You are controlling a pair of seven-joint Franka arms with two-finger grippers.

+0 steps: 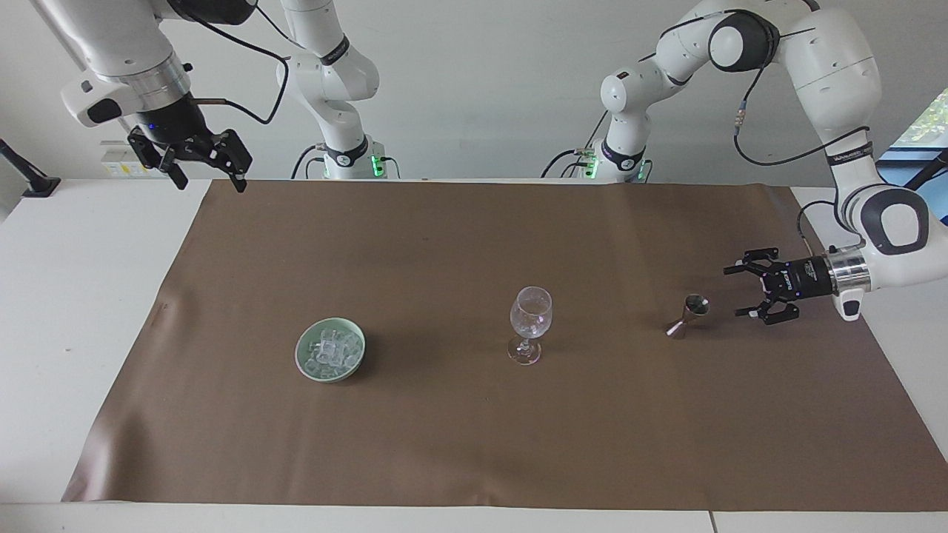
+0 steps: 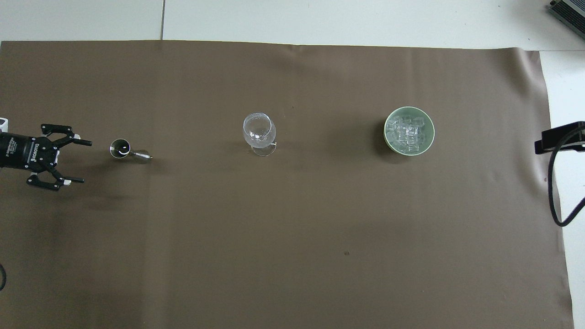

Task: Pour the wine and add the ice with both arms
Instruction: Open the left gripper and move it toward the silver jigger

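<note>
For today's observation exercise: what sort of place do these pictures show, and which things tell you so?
Probably a robotics lab set up as a mock bar. Two white arms are bolted at a table under a brown mat, with a wine glass, a metal jigger and a green bowl of ice laid out.

My left arm [image 1: 829,81] arches over from its base at the upper right of the facing view and bends down to the right edge, wrist turned level. Its left gripper [image 1: 740,292] points sideways toward the frame's centre, fingers spread wide, low at mid-right; overhead it sits at the left edge [image 2: 80,161]. My right arm [image 1: 126,52] waits at the upper left of the facing view, wrist angled downward, and the right gripper [image 1: 208,178] hangs there with fingers apart.
</note>
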